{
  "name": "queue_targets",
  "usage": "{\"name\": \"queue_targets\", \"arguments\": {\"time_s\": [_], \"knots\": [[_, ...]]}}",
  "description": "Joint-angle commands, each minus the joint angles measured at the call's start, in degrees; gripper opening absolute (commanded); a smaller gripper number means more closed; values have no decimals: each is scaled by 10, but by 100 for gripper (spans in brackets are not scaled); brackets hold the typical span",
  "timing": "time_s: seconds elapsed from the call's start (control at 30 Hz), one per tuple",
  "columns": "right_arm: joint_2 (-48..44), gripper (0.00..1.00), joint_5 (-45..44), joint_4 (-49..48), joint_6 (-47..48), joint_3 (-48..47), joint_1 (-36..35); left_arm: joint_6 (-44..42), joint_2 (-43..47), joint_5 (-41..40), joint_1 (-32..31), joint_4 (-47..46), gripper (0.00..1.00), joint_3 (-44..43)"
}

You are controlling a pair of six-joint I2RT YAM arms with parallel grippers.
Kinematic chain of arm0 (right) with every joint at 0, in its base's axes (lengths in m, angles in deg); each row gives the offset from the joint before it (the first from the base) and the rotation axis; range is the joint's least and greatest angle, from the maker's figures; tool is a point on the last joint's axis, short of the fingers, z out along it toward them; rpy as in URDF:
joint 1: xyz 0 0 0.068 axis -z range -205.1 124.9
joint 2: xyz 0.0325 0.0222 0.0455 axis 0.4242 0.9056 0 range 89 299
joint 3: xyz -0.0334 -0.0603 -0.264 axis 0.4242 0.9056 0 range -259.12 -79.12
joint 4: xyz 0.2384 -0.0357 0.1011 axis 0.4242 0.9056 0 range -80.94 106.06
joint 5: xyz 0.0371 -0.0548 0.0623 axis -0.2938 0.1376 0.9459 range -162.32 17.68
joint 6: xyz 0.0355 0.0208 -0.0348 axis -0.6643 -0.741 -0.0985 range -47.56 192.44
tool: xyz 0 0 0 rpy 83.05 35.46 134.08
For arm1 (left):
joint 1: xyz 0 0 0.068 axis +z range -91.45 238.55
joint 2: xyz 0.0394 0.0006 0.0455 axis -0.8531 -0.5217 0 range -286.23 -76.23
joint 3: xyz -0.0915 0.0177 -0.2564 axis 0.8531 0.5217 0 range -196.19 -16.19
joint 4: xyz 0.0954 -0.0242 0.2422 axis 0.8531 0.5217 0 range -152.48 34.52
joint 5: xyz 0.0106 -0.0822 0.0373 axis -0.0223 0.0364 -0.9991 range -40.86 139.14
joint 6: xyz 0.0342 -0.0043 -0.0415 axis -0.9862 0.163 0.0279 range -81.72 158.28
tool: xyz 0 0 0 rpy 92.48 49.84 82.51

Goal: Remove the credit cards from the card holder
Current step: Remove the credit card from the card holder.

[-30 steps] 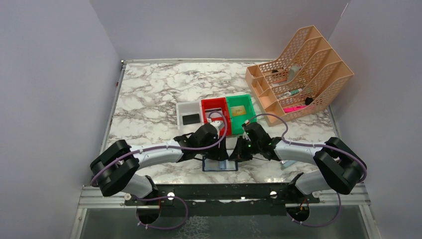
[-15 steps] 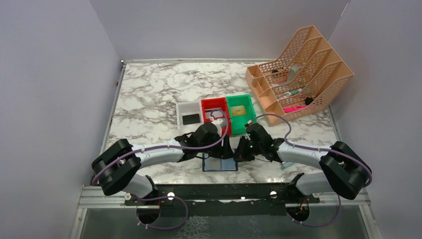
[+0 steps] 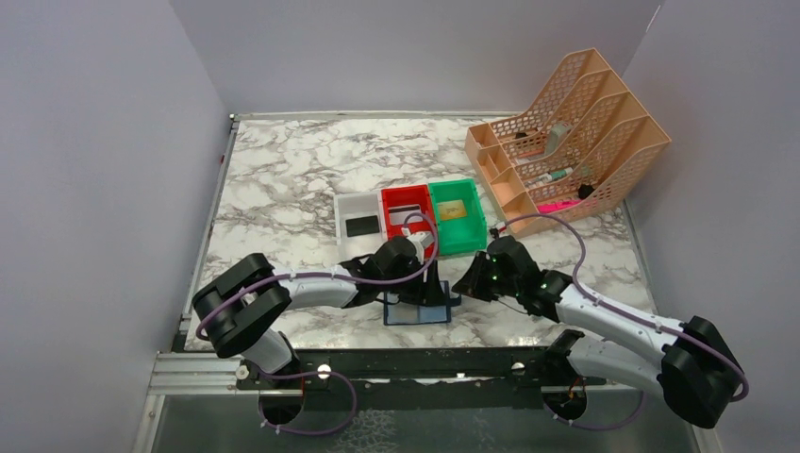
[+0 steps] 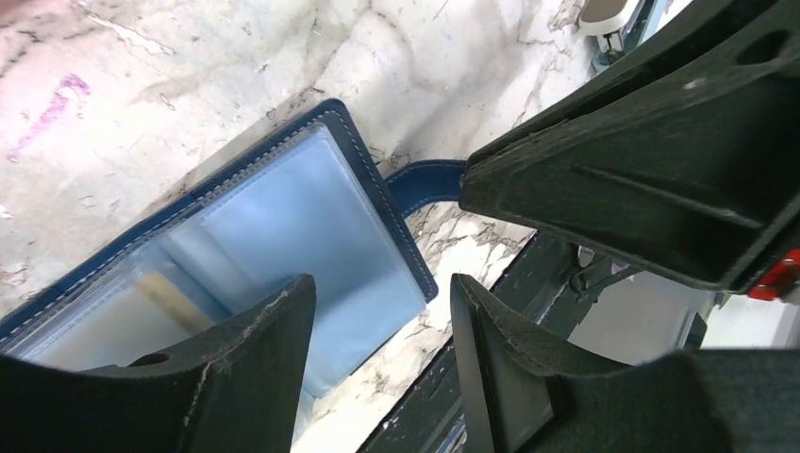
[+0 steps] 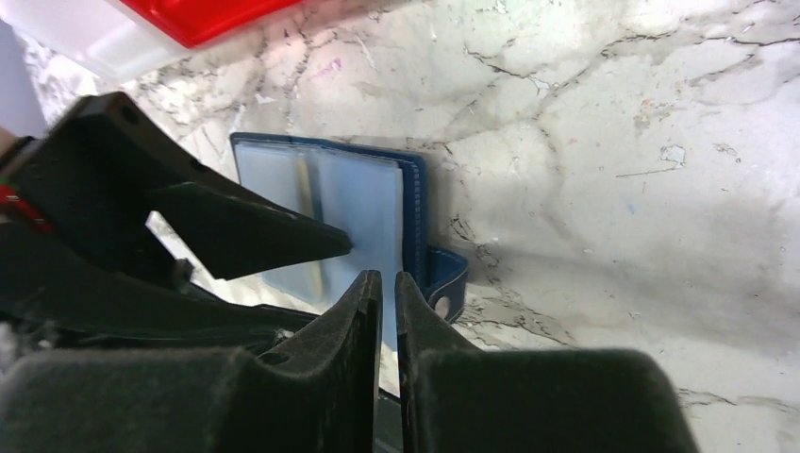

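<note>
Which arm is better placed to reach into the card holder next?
Probably left: the left hand, open, sits directly over the open card holder. The right hand stands off to the side, nearly closed.

Your workspace: white-grey marble-pattern table (image 3: 302, 170), boxed by plain pale grey back wall (image 3: 406, 47), left wall (image 3: 94, 189), right wall (image 3: 726, 189). Light soft and even, shadows faint. Near edge you have black mounting rail (image 3: 425, 363) on aluminium frame (image 3: 189, 373). Peach mesh organiser (image 3: 575, 132) stands far right, near corner
</note>
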Motion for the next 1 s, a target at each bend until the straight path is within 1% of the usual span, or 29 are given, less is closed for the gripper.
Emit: {"name": "queue_targets", "arguments": {"time_s": [0.0, 0.13, 0.23, 0.33, 0.6, 0.67, 0.8, 0.87, 0.9, 0.97], "knots": [[-27, 16, -25, 17, -16, 11, -1, 1, -11, 24, -12, -36, 58, -7], [-29, 16, -10, -1, -23, 18, -1, -2, -17, 17, -14, -32, 58, -11], [-16, 16, 24, -38, -15, 24, -1, 7, -17, 14, -14, -29, 55, 0], [13, 16, 81, -84, 2, 16, -1, 10, -8, -1, -14, -21, 52, 15], [114, 15, 140, -136, 23, -16, -1, -10, 28, -32, -14, 28, 48, 13], [144, 14, 143, -128, 25, -24, -1, -20, 43, -44, -14, 52, 48, 5], [185, 13, 119, -100, 23, -26, -1, -39, 90, -87, -14, 113, 49, -9], [194, 13, 114, -94, 24, -21, -1, -45, 118, -127, -14, 157, 53, -12], [196, 13, 112, -92, 24, -19, -1, -44, 132, -161, -14, 180, 55, -13], [198, 13, 110, -92, 24, -15, -1, -43, 152, -199, -13, 215, 57, -7]]}}
